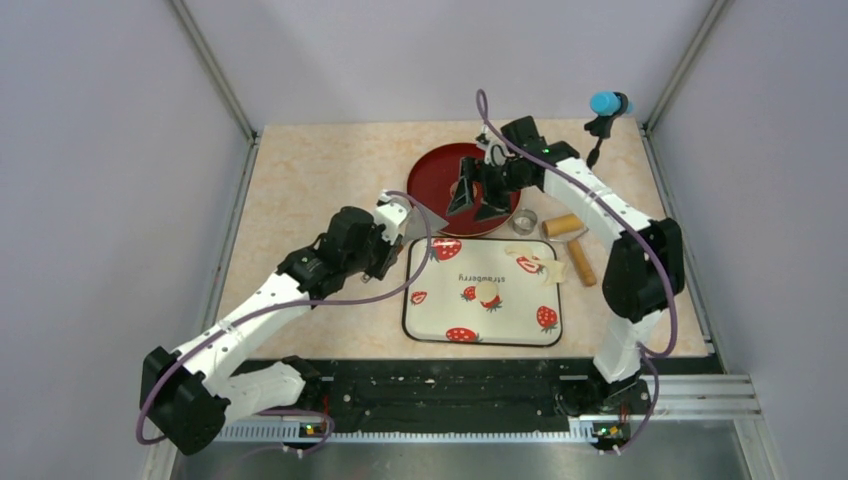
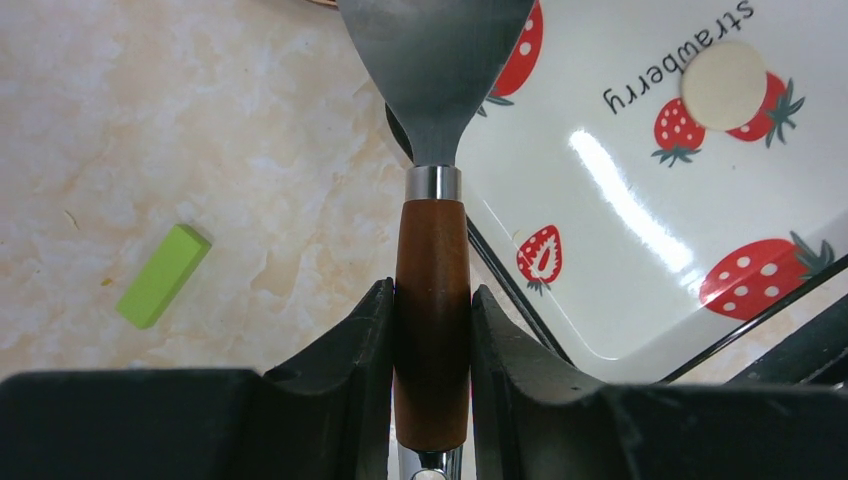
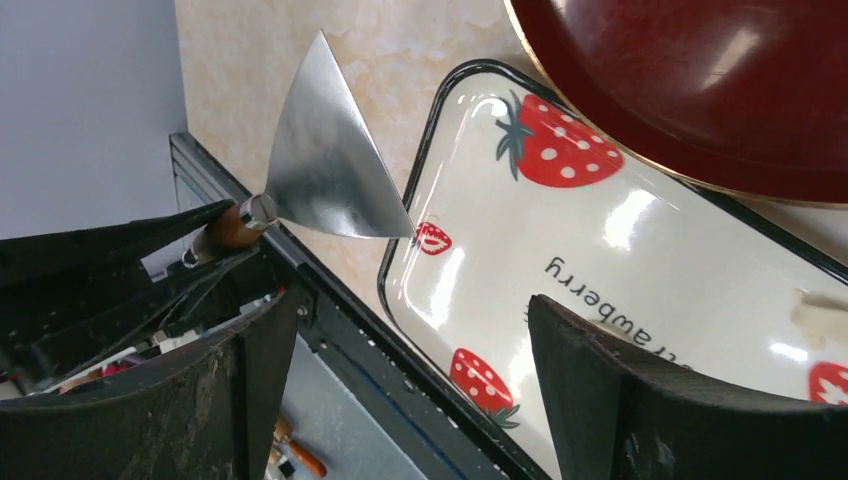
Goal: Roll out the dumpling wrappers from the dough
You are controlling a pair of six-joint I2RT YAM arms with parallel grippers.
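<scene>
Clamping the scraper (image 2: 435, 80) in my left gripper (image 2: 432, 300), right gripper (image 3: 410, 310) wide, I'd lift the thin, floppy wrapper (image 2: 724, 85) from beneath.

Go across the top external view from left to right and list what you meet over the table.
left end effector gripping the scraper → dumpling wrapper on the strawberry tray → metal ring → wooden roller. Left out for overlap: red plate, right end effector.
</scene>
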